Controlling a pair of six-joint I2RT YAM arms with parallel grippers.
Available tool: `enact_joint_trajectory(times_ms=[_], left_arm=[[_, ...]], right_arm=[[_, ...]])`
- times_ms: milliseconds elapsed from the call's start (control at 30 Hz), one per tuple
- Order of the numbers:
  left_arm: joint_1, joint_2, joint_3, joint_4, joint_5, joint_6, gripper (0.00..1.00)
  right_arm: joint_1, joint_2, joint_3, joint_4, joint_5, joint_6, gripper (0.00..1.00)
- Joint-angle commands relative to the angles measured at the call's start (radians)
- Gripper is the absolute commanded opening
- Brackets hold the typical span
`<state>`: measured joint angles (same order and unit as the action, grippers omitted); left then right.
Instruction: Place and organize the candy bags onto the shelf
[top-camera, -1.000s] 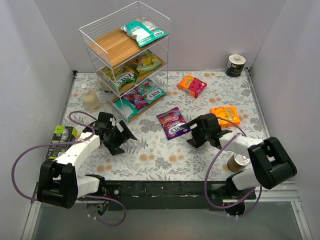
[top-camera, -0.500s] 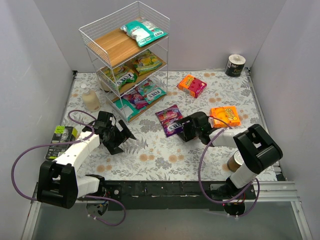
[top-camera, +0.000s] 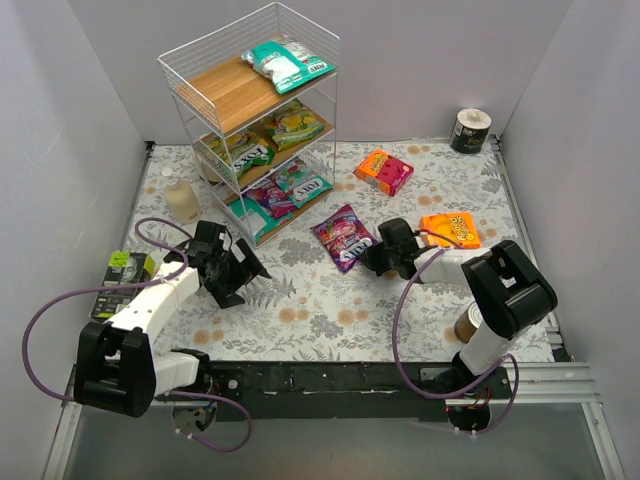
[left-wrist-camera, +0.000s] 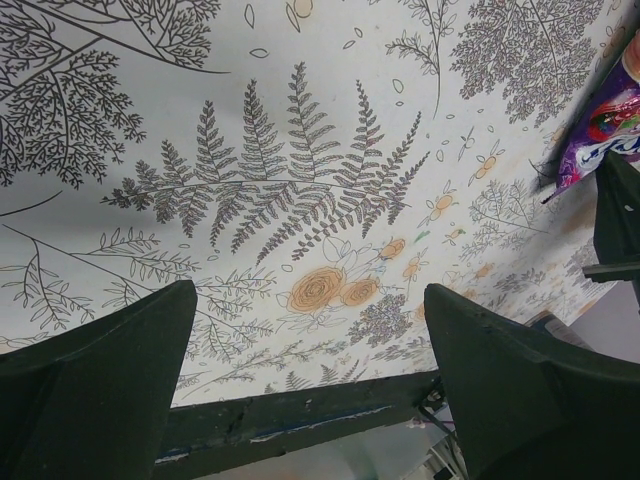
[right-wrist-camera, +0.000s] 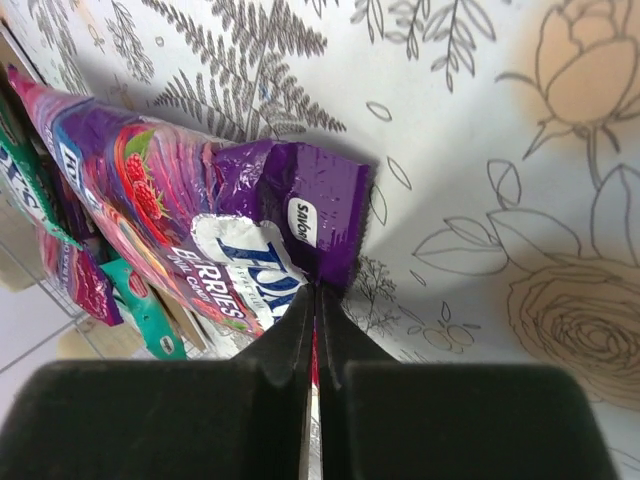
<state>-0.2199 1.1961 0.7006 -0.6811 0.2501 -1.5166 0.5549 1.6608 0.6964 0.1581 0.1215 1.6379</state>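
Observation:
A purple candy bag (top-camera: 341, 236) printed "FOX'S" lies on the floral tablecloth right of the shelf (top-camera: 225, 95). My right gripper (top-camera: 368, 258) is shut on its near right corner. In the right wrist view the jaws (right-wrist-camera: 320, 292) pinch the bag's (right-wrist-camera: 230, 230) purple edge. The white wire shelf holds a teal-white bag (top-camera: 285, 62) on top, yellow-green bags (top-camera: 290, 122) on the middle tier, and teal and purple bags (top-camera: 300, 182) on the bottom. My left gripper (top-camera: 250, 270) hangs open over bare cloth (left-wrist-camera: 308, 290), holding nothing.
An orange-pink box (top-camera: 384, 170) and an orange pack (top-camera: 452, 230) lie to the right. A can (top-camera: 476, 325) stands by the right arm. A dark roll (top-camera: 470, 130) sits at the back right, and a bottle (top-camera: 182, 198) and a green-black box (top-camera: 122, 280) at the left.
My right gripper slid left to the purple bag and shut on its corner. The bag shifted slightly left. The left arm stayed put.

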Motion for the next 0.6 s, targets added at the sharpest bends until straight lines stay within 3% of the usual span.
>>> enact_joint_trajectory(times_ms=[0, 267, 567], left_arm=[[-0.004, -0.027, 0.023, -0.009, -0.014, 0.010, 0.98], [-0.003, -0.027, 0.022, -0.006, -0.008, 0.013, 0.98], [-0.003, 0.002, 0.008, 0.017, 0.012, 0.025, 0.98]], right_arm=[[-0.032, 0.048, -0.002, -0.157, 0.075, -0.073, 0.01], [-0.033, -0.059, 0.058, -0.140, 0.023, -0.360, 0.01], [-0.036, -0.327, 0.090, -0.016, 0.006, -0.458, 0.01]])
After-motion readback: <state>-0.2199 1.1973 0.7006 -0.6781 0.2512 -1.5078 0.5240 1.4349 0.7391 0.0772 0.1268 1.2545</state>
